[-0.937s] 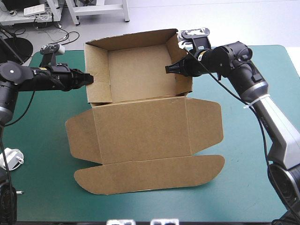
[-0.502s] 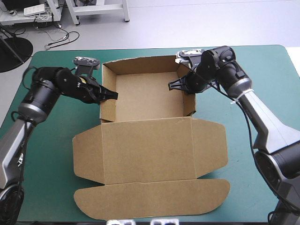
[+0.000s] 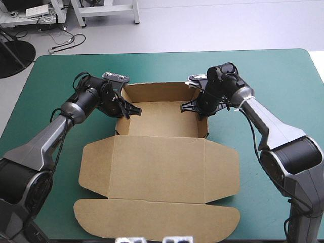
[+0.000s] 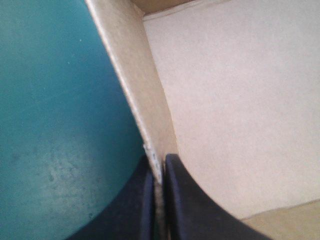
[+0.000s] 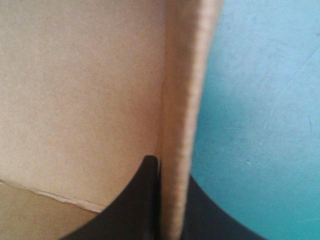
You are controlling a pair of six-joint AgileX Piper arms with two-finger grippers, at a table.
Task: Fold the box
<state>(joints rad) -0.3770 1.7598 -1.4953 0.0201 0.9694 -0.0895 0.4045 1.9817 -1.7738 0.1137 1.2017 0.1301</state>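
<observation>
Board of the brown box [image 3: 162, 152] lies on the teal-green cover [image 3: 273, 71], formed into an open tray [image 3: 162, 121] with its four walls raised. On the tray's near side the lid [image 3: 159, 174] lies flat, its side flaps and long front flap spread out. At the tray's left wall [image 3: 119, 126], about midway along, the left gripper [image 3: 135, 110] is clamped on the board. One black finger is inside the tray and one outside over the cover, with the wall's edge pinched between them. At the tray's right wall [image 3: 207, 126] the right gripper [image 3: 184, 106] grips the same way, all but closed on that wall, with one finger within the tray and the other outside.
</observation>
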